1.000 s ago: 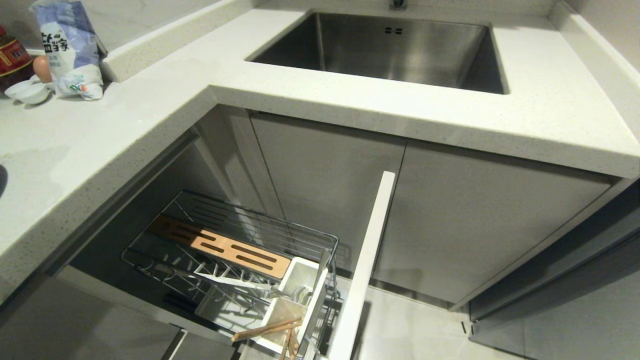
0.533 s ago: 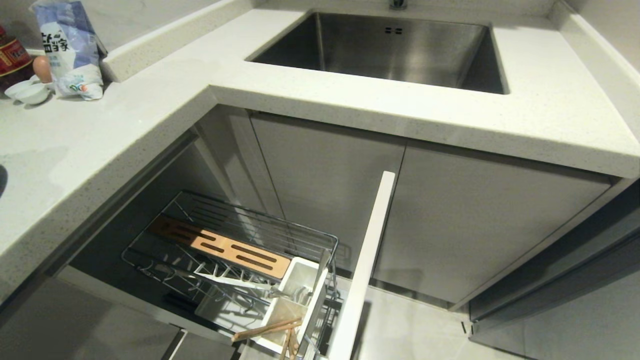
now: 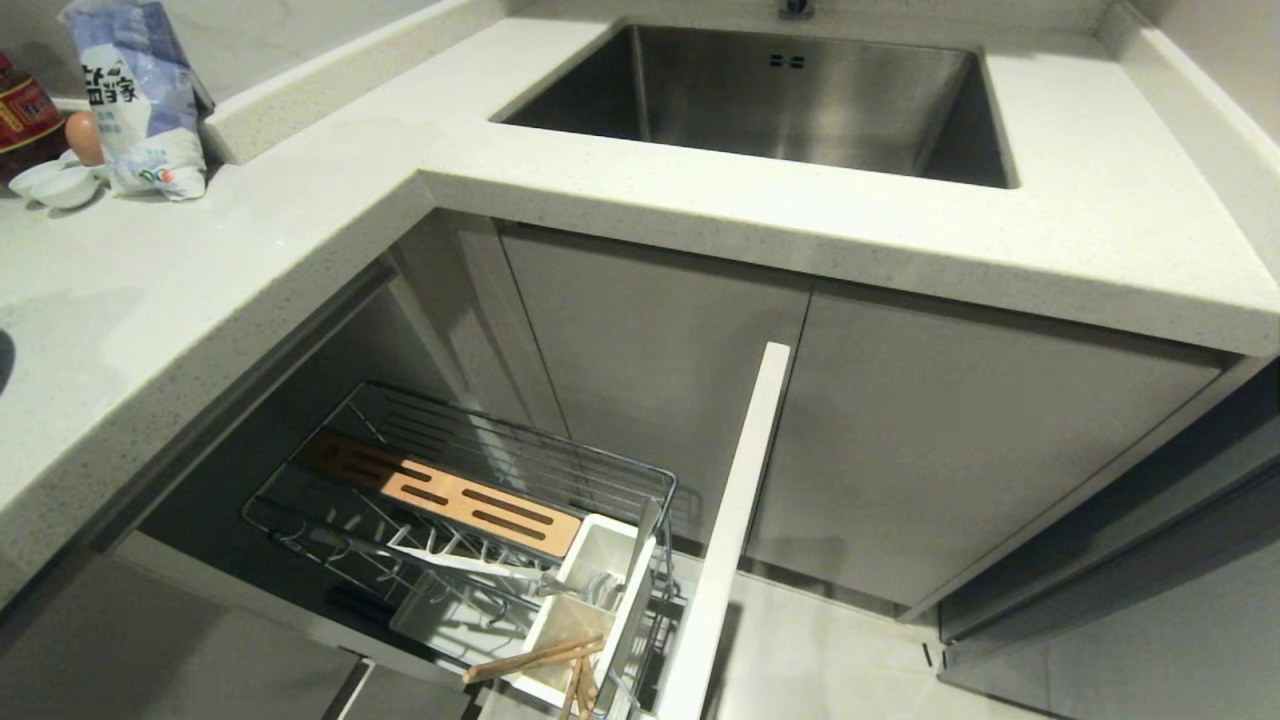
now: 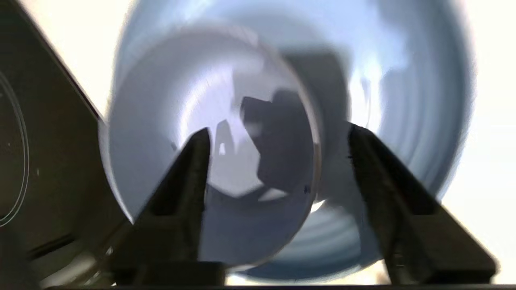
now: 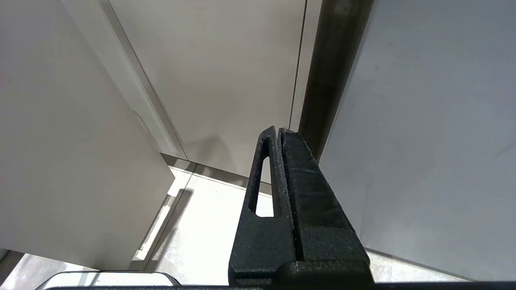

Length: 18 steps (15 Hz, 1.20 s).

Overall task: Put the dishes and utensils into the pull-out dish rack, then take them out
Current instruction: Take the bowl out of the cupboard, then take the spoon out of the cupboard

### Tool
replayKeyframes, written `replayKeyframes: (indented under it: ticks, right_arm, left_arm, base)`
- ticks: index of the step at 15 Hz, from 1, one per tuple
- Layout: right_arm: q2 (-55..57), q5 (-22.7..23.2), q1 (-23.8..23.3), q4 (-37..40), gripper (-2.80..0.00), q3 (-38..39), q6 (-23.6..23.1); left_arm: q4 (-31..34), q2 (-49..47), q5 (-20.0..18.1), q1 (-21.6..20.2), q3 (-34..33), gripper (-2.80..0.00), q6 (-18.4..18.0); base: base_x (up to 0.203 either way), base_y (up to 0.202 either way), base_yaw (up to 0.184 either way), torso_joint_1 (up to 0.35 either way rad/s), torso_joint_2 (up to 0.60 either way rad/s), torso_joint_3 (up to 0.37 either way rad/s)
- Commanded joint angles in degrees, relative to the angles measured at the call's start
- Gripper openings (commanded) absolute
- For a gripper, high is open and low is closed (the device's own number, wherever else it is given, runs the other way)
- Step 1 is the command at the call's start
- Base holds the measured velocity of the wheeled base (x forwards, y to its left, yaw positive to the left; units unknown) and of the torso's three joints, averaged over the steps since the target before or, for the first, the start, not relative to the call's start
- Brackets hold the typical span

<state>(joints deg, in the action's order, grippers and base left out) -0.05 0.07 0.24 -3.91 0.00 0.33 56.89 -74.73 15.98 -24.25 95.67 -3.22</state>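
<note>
In the left wrist view my left gripper [image 4: 278,133] is open, its two dark fingers standing wide apart across the rim of the pale-blue round bowl [image 4: 181,121]. One finger is over the bowl's inside and the other is outside the rim, touching nothing. The bowl sits against the larger pale-blue plate [image 4: 423,100]. In the head view the pull-out dish rack [image 3: 640,480] stands drawn out below the counter. Its white caddy [image 3: 600,560] holds the chopsticks [image 3: 530,660] and the spoon [image 3: 643,535]. Neither arm shows there. My right gripper [image 5: 279,131] is shut and empty, parked low by cabinet doors.
The rack's white panel front [image 3: 735,520] juts out towards me beside closed cabinet doors [image 3: 950,440]. A steel sink [image 3: 780,100] is set in the speckled counter [image 3: 300,210]. A bag [image 3: 140,95], small white saucers [image 3: 55,180] and a bottle [image 3: 25,120] stand at the far left. A dark surface [image 4: 40,141] borders the bowl.
</note>
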Motion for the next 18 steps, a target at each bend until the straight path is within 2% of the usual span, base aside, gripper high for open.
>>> replayKeyframes:
  ticks: [1,4,7,8,9,11,13,16,18]
  right_arm:
    - [-0.04,0.01,0.02,-0.04,-2.8,1.32,0.02]
    - [-0.04,0.01,0.02,-0.04,-2.8,1.32,0.02]
    - [-0.04,0.01,0.02,-0.04,-2.8,1.32,0.02]
    - [-0.04,0.01,0.02,-0.04,-2.8,1.32,0.02]
    - [-0.04,0.01,0.02,-0.04,-2.8,1.32,0.02]
    - [-0.04,0.01,0.02,-0.04,-2.8,1.32,0.02]
    - [-0.04,0.01,0.02,-0.04,-2.8,1.32,0.02]
    - [-0.04,0.01,0.02,-0.04,-2.8,1.32,0.02]
    - [-0.04,0.01,0.02,-0.04,-2.8,1.32,0.02]
  left_arm:
    - [-2.25,3.34,0.11,0.15,-0.13,0.0,1.55]
    - [-8.44,8.9,-0.14,0.99,-1.56,0.0,2.72]
    - [-26.7,13.53,-0.28,4.53,-7.09,0.0,5.38]
    - [-33.57,14.82,-0.22,6.36,-9.13,-2.8,6.22]
    - [-39.46,15.83,-0.1,8.41,-10.65,-2.8,7.66]
    - [-44.49,17.48,-0.13,12.32,-12.05,-2.8,10.69]
    - [-46.17,18.41,-0.11,17.49,-12.13,-2.8,12.95]
    - [-47.96,19.6,-0.08,28.62,-12.17,-2.8,18.39]
    - [-47.98,19.5,-0.04,35.85,-12.9,-2.8,20.58]
  base:
    - [0.0,0.0,0.0,0.0,0.0,0.0]
    - [0.0,0.0,0.0,0.0,0.0,0.0]
    - [0.0,0.0,0.0,0.0,0.0,0.0]
    - [0.0,0.0,0.0,0.0,0.0,0.0]
    - [0.0,0.0,0.0,0.0,0.0,0.0]
    - [0.0,0.0,0.0,0.0,0.0,0.0]
    - [0.0,0.0,0.0,0.0,0.0,0.0]
    - [0.0,0.0,0.0,0.0,0.0,0.0]
    - [0.0,0.0,0.0,0.0,0.0,0.0]
